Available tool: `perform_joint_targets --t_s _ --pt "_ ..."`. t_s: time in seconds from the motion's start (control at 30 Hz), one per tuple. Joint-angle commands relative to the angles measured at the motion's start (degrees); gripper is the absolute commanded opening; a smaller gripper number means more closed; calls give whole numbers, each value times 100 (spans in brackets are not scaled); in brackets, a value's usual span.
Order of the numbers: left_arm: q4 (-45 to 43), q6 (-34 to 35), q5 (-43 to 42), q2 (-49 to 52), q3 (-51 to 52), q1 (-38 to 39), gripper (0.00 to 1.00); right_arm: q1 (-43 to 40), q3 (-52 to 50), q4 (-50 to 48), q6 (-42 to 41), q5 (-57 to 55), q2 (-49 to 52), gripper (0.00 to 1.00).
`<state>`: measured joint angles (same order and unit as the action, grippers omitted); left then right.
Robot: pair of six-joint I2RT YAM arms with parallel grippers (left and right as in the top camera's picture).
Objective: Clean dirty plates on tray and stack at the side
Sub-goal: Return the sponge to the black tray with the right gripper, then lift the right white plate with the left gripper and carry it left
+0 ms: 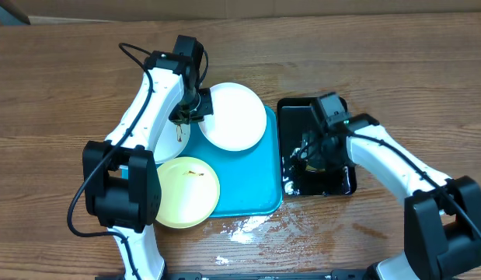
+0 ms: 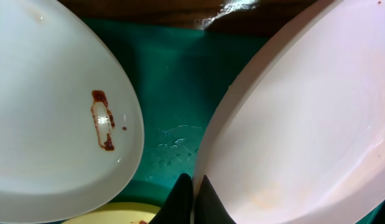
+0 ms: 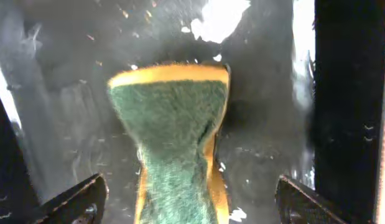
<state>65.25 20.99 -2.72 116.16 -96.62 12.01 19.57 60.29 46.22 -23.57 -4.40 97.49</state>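
Teal plastic marks the middle of the overhead view: the teal tray [image 1: 252, 183] lies on the wooden table [image 1: 61, 85]. A white plate [image 1: 234, 117] overlaps the tray's far edge, tilted, and the left gripper [image 1: 195, 105] grips its rim on the side away from the black tray [image 1: 298, 117]. A stained white plate [image 1: 172, 144] sits at the teal tray's outer side, mostly hidden under the left arm. A yellow plate [image 1: 186, 193] with a small dark smear overlaps the teal tray's near outer corner. The black tray lies just beside the teal tray on the opposite side, with the right gripper [image 1: 308, 152] low over it. White foam [image 1: 242, 228] spatters the table near the teal tray's near edge.

From the left wrist, the left gripper [image 2: 193, 186] has its jaws pinched narrow on the rim of the white plate [image 2: 304, 124], which is raised over the teal tray [image 2: 173, 93]. The stained white plate [image 2: 49, 112] carries a red-brown ring of sauce [image 2: 102, 121]. A sliver of the yellow plate [image 2: 111, 214] shows at the bottom edge.

From the right wrist, the right gripper [image 3: 191, 193] has its jaws spread wide. A green-and-yellow sponge [image 3: 173, 118] stands between them, touching neither finger, on the wet black tray [image 3: 61, 93].
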Motion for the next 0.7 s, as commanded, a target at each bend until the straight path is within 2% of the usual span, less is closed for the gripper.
perform_joint_targets --t_s 0.0,0.37,0.67 --pt "92 22 37 83 -389 9 4 -225 466 393 9 313 -192 89" --pt "413 44 48 83 -1270 273 4 -1309 621 754 546 2083 -192 91" --pt "-481 173 855 83 -1329 1311 4 -1674 621 1128 654 2166 -192 91"
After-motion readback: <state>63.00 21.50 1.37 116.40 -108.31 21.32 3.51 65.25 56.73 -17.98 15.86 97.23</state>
